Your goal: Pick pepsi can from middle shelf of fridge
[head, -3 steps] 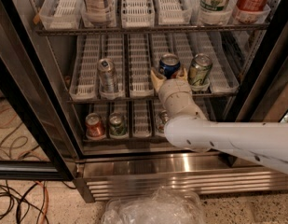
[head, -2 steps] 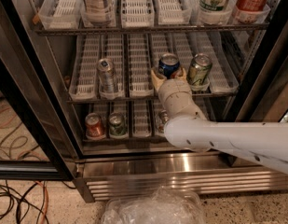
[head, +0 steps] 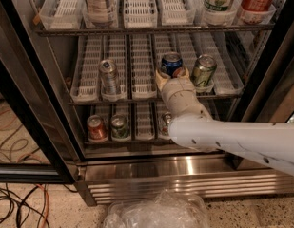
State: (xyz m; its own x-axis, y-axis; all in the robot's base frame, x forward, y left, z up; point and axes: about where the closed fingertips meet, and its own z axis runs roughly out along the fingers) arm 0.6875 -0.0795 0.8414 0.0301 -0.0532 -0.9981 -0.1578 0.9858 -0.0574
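Your gripper (head: 171,74) at the pepsi can (head: 171,61) on the fridge's (head: 184,168) middle shelf (head: 137,99), green-silver can (head: 203,70) just beside, plain silver can (head: 109,75) two lanes away.

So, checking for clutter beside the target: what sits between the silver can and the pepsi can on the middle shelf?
Only a white lane tray holding no can, in the camera view; the end effector is at the pepsi can.
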